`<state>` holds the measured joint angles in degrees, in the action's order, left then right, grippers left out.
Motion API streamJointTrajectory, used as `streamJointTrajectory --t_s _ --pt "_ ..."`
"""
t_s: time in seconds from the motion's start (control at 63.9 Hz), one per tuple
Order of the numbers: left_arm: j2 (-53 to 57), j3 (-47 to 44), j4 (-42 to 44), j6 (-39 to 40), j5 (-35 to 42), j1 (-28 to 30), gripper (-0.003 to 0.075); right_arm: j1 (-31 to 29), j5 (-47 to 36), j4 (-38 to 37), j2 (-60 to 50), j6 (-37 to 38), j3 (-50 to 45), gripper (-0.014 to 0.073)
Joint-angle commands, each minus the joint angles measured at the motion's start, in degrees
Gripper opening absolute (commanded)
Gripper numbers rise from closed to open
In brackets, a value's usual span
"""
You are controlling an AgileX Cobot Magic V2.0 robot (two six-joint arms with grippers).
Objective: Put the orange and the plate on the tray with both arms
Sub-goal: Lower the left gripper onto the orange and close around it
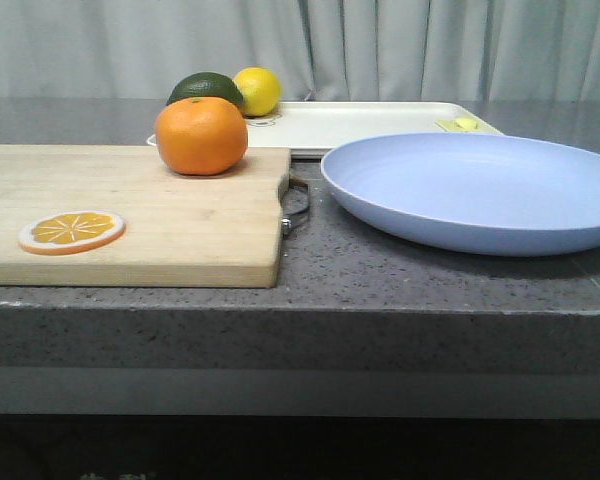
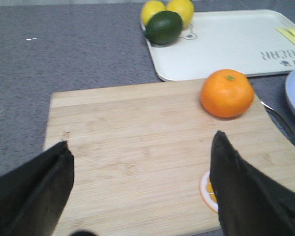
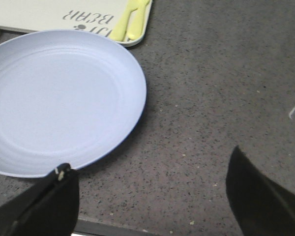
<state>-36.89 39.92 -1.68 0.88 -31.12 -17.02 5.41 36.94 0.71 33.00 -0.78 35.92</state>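
Orange (image 1: 201,135) on cutting board (image 1: 130,210); plate (image 1: 480,190) beside tray (image 1: 370,122); both end effectors spread, empty.

A wooden cutting board (image 1: 130,210) carries an orange slice (image 1: 72,231); behind sit 2 lemons (image 2: 167,10) and a dark green avocado (image 2: 163,27).

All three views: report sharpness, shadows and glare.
Front view: sharp, soft even light, faint shadow under the plate, no glare. Left wrist view: slightly soft, dark fingers blurred, the orange readable. Right wrist view: plate rim crisp, fingers out of focus.
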Motion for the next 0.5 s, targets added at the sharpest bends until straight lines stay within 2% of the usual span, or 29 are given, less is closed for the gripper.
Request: streamJointTrajectory --t_s 0.0,0.203,0.485 --pt "-3.89 3.26 -0.01 -0.29 6.62 -3.98 0.0568 1.87 -3.22 0.07 0.61 -1.29 2.09 0.0623" --pt "-16.64 9.46 1.04 -0.29 9.47 -10.99 0.0568 2.69 -3.16 0.07 0.61 -1.29 2.09 0.0623" --pt "-35.04 20.84 1.99 -0.29 9.95 -13.65 0.0571 2.69 -2.94 0.07 0.61 -1.29 2.09 0.0623"
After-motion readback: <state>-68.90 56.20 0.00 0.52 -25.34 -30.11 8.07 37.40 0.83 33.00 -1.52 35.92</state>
